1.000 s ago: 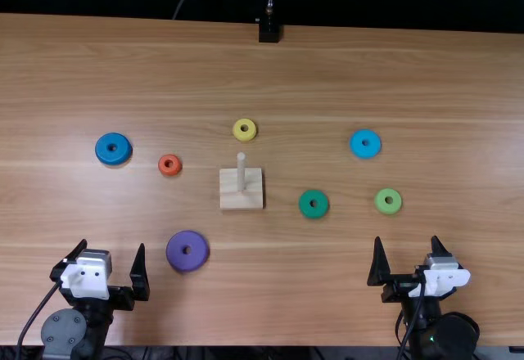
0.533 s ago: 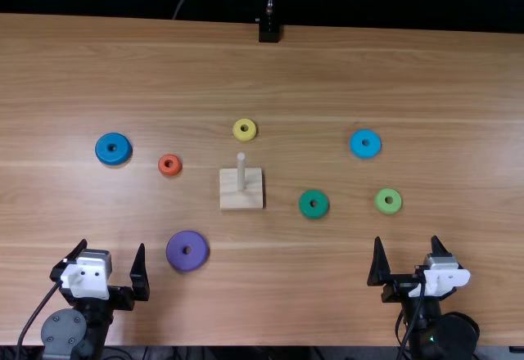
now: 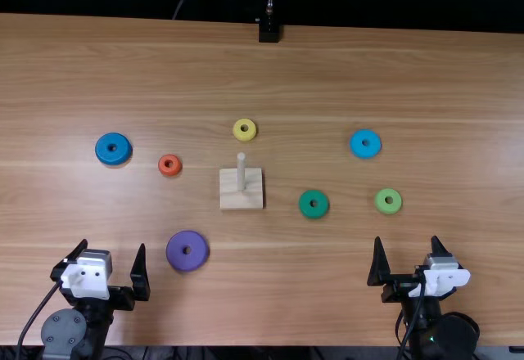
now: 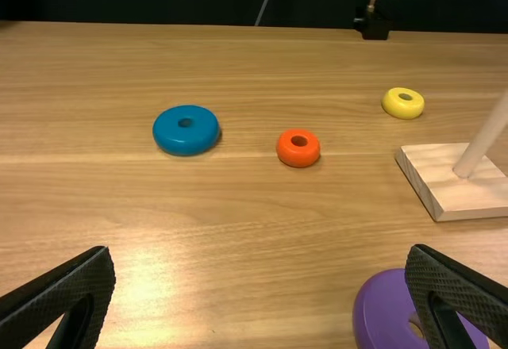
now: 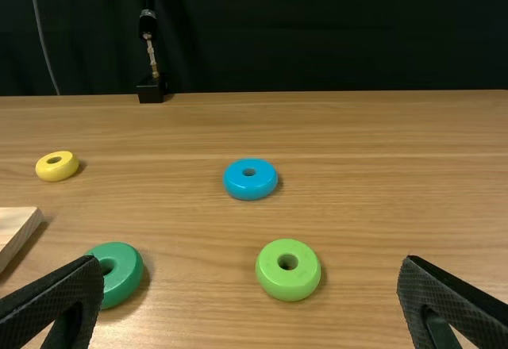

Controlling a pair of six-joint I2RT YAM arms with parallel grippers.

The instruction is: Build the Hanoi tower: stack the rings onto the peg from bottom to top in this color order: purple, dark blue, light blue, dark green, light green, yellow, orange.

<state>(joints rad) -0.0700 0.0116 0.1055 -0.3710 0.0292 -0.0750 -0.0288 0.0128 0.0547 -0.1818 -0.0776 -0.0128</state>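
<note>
Peg: while the seven rings lie apart on the wooden surface [image 3: 327, 294], the pale peg [image 3: 241, 172] stands upright and bare.
Base: the square block [image 3: 241, 201] carries the peg near the middle of the surface, with rings spread around it.
Purple ring: the widest one [image 3: 177, 254] lies flat nearer the robot than the base and to its left; in the left wrist view, one of the jaws partly hides it.
Dark blue ring: this ring [image 3: 113, 156] lies flat well left of the base.
Orange ring: this small ring [image 3: 170, 172] lies between the dark blue ring and the base.
Yellow ring: this ring [image 3: 245, 137] lies just beyond the base.
Dark green ring: this ring [image 3: 313, 213] lies right of the base, apart from it; one of the jaws overlaps its edge in the right wrist view.
Light green ring: this ring [image 3: 388, 209] lies farther right.
Light blue ring: this ring [image 3: 365, 152] lies beyond both green ones.
Left gripper [image 3: 112, 245]: jaws spread wide, gripping nothing, near the purple ring.
Right gripper [image 3: 407, 239]: jaws wide apart, gripping nothing, on the robot's side of the light green ring.
</note>
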